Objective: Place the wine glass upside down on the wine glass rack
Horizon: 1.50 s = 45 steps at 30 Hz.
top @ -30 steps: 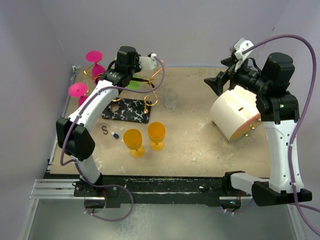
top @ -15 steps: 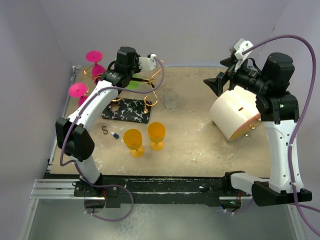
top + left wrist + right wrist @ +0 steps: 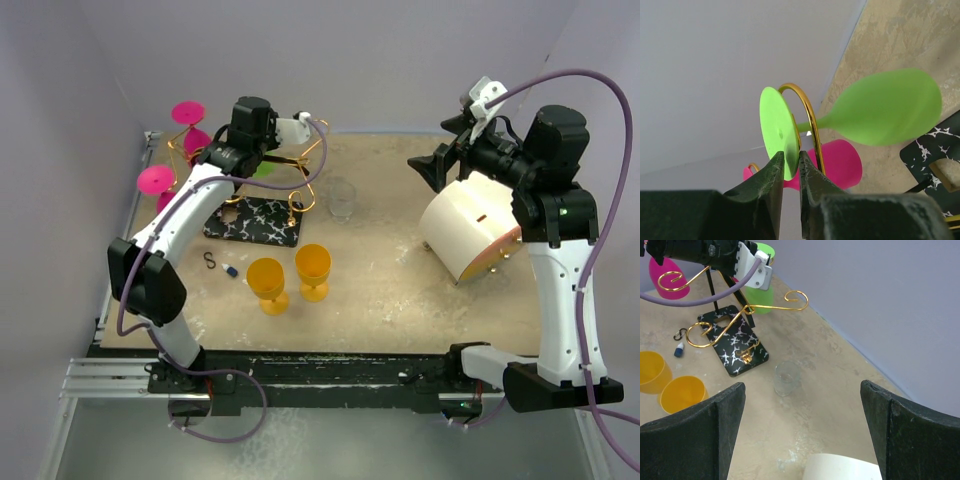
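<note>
Green plastic shows at the far side of the wine glass rack [image 3: 255, 222] in the top view. The wine glass [image 3: 266, 168] sits among the gold arms, right under the left hand [image 3: 258, 150]. That arm has barely shifted over the last second. The right hand [image 3: 432, 150] hangs well to the right of the rack, spread wide and empty.

From the left wrist, the change is plain. The fingers [image 3: 771, 175], pinched shut a second ago, now stand slightly apart, with the rim of the glass's round foot in the gap. The stem runs through one of the rack's gold loops, foot on one side and bowl on the other. The rack seems to carry the glass now, so the placing looks nearly done. What remains is to part wider and back off without dragging the foot.

From the right wrist, the green bowl hangs mouth-down below the rack's far arm, above the bench [image 3: 840, 370].
</note>
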Available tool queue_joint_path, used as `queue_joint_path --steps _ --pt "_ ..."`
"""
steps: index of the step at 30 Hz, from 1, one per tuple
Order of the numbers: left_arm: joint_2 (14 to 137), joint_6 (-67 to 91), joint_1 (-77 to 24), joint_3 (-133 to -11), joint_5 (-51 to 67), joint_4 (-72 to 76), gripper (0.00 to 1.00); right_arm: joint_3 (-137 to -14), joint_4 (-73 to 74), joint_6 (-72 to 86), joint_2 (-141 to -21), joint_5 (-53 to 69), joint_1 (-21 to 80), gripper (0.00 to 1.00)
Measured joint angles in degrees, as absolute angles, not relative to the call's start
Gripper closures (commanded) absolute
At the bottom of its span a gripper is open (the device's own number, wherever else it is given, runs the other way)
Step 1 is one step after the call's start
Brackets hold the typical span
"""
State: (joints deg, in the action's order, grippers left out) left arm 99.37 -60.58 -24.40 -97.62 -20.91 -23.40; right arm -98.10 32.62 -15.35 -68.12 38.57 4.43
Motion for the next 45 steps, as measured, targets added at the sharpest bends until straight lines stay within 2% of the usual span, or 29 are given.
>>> queue_joint_path --steps 27,38,42,45 --pt "94.61 -60.60 -25.28 -93.80 -22.31 -25.63 0.71 -96.86 32.10 -15.11 -68.12 38.57 3.66 0.00" --pt "89.08 -59.92 -25.65 -92.33 -22.81 -27.86 0.68 -96.05 30.92 -14.90 -68.05 38.57 2.92 0.00" --pt "86.61 -57.32 -25.65 -92.27 -22.28 -30.46 0.63 -95.22 30.48 -14.87 -67.70 38.57 2.90 0.00" --pt "83.77 -53.30 -25.65 -92.20 -19.90 -33.67 0.55 -94.37 30.46 -14.87 -67.29 38.59 2.87 0.00"
